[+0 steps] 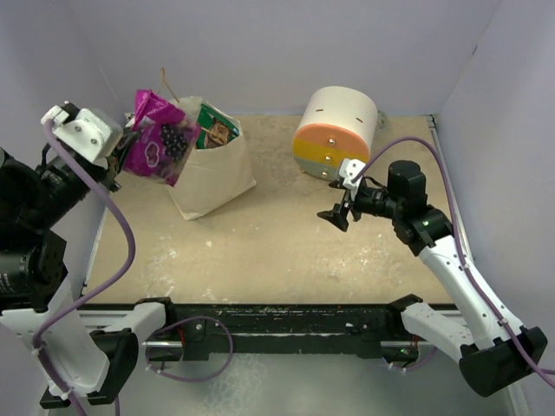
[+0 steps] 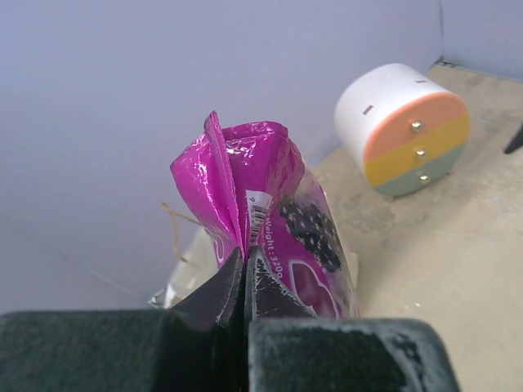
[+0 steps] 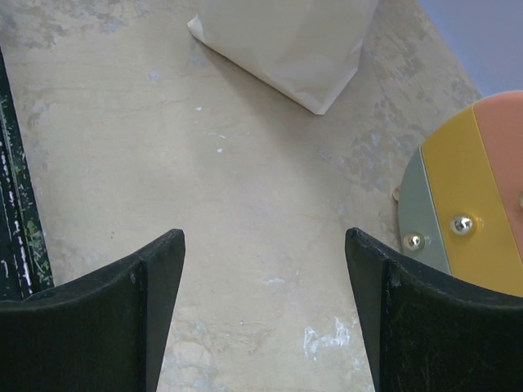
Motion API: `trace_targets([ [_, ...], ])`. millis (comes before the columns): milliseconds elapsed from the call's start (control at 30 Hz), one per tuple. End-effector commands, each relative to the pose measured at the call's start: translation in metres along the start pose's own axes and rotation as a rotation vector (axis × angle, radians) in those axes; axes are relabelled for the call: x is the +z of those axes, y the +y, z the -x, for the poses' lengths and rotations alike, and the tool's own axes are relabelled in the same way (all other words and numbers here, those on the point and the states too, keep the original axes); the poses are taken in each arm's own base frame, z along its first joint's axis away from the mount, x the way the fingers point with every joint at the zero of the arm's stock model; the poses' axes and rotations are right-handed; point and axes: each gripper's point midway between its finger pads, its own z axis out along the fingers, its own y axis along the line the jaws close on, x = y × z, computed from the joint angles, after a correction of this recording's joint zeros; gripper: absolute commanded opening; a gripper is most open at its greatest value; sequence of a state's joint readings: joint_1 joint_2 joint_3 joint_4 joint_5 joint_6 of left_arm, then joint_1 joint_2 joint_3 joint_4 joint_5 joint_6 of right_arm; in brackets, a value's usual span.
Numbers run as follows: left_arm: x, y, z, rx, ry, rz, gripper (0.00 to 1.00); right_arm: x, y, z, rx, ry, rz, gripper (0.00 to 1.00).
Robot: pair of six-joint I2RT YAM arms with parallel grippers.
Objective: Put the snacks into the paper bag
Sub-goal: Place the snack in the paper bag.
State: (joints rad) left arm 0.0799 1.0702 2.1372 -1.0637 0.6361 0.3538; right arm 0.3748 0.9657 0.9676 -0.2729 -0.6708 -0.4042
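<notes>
At ten o'clock in the overhead view, the left tool [image 1: 120, 154] is pressed together on the seam edge of the purple packet [image 1: 159, 139], pinching it in the air. The packet hangs at the nine o'clock side of the bag's mouth, tilted and not yet inside. Whether it touches the rim I cannot tell.

At eleven o'clock the paper bag [image 1: 212, 178] stands on the counter [image 1: 286, 251], leaning a little, with a green-white packet [image 1: 217, 128] poking out of its top. No other snack lies loose on the counter in any view. What else the bag holds is hidden. I judge the task close to its end: the purple packet looks like the last one, and it needs carrying over the opening and letting go.

At one o'clock sits the round drawer unit [image 1: 334, 130], no part of the job.

At three o'clock the right tool [image 1: 336, 215] hovers just in front of that unit, spread wide and empty, touching nothing.
</notes>
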Motion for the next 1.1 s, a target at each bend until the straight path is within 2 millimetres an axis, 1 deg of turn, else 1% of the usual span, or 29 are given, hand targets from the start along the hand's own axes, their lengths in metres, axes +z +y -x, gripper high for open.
trace_targets([
  [0, 0.008, 0.046, 0.030, 0.156, -0.057, 0.146, 0.00, -0.005, -0.008, 0.009, -0.036, -0.048, -0.037, 0.81],
  [33, 0.012, 0.052, 0.031, 0.177, -0.060, 0.156, 0.00, -0.005, -0.008, 0.008, -0.036, -0.048, -0.039, 0.81],
  [233, 0.043, 0.097, 0.019, 0.305, -0.019, 0.238, 0.00, -0.004, -0.008, 0.002, -0.030, -0.040, -0.038, 0.81],
  [333, 0.060, 0.112, 0.011, 0.385, -0.007, 0.249, 0.00, -0.003, -0.008, -0.003, -0.027, -0.030, -0.036, 0.81],
  [400, 0.072, 0.116, 0.004, 0.427, -0.009, 0.232, 0.00, -0.002, -0.009, -0.007, -0.028, -0.023, -0.038, 0.81],
  [500, 0.093, 0.120, -0.007, 0.464, -0.011, 0.184, 0.00, -0.001, -0.010, -0.010, -0.028, -0.016, -0.041, 0.81],
  [633, 0.118, 0.119, -0.022, 0.550, -0.027, 0.100, 0.00, 0.000, -0.012, -0.016, -0.036, -0.003, -0.050, 0.81],
  [767, 0.139, 0.124, -0.036, 0.659, -0.041, 0.064, 0.00, -0.002, -0.013, -0.017, -0.037, -0.001, -0.059, 0.81],
  [867, 0.152, 0.125, -0.043, 0.687, -0.051, 0.025, 0.00, -0.003, -0.014, -0.020, -0.033, 0.006, -0.066, 0.82],
  [1000, 0.166, 0.112, -0.058, 0.745, -0.084, -0.077, 0.00, -0.001, -0.017, -0.025, -0.032, 0.023, -0.066, 0.81],
  [1067, 0.172, 0.105, -0.071, 0.770, -0.084, -0.129, 0.00, 0.000, -0.016, -0.027, -0.027, 0.032, -0.058, 0.82],
])
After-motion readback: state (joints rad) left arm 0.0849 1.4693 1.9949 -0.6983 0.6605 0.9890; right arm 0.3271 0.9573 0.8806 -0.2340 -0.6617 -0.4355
